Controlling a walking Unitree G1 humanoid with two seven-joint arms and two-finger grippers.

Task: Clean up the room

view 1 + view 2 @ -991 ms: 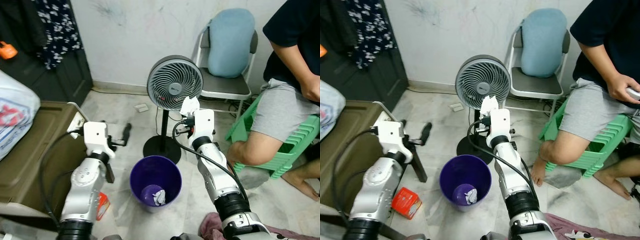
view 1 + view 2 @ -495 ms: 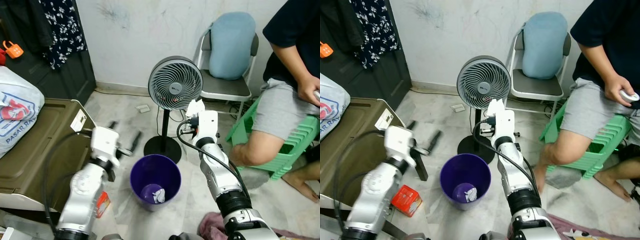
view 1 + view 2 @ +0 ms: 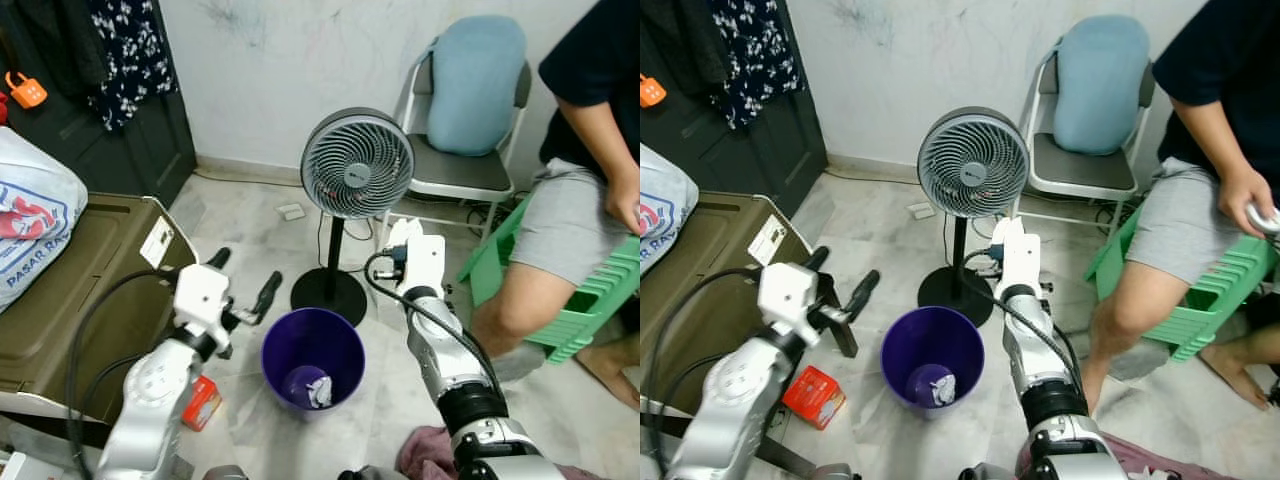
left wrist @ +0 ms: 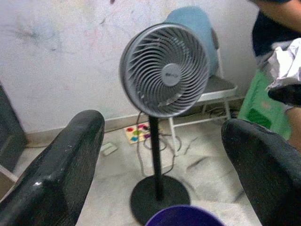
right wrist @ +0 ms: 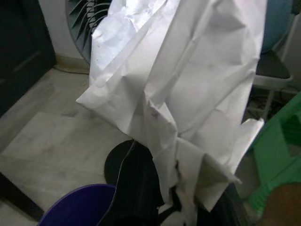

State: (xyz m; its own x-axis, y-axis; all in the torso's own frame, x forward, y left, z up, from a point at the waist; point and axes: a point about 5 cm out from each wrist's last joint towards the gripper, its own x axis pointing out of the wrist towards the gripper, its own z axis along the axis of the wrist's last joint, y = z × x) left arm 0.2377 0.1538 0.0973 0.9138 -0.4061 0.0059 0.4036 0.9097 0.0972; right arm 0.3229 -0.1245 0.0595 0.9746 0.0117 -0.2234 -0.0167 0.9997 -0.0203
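Note:
A purple bin (image 3: pixel 312 352) stands on the marble floor in front of me, with a crumpled paper (image 3: pixel 320 392) lying at its bottom. My right gripper (image 3: pixel 398 240) is above the bin's far right rim, shut on a crumpled white paper (image 5: pixel 178 84) that hides most of its fingers. My left gripper (image 3: pixel 243 279) hovers just left of the bin, open and holding nothing; its two black fingers (image 4: pixel 56 165) frame the fan and the bin's rim (image 4: pixel 183 217).
A grey pedestal fan (image 3: pixel 357 163) stands right behind the bin. A red box (image 3: pixel 200 402) lies on the floor at my left. A brown case (image 3: pixel 70 290) with a bag is further left. A person (image 3: pixel 590 190) sits on a green stool (image 3: pixel 560 320) at right, beside a chair (image 3: pixel 465 170).
My left gripper has moved closer to the bin's left rim. My right gripper, still holding the paper, has sunk slightly toward the bin. The camera shifted a little.

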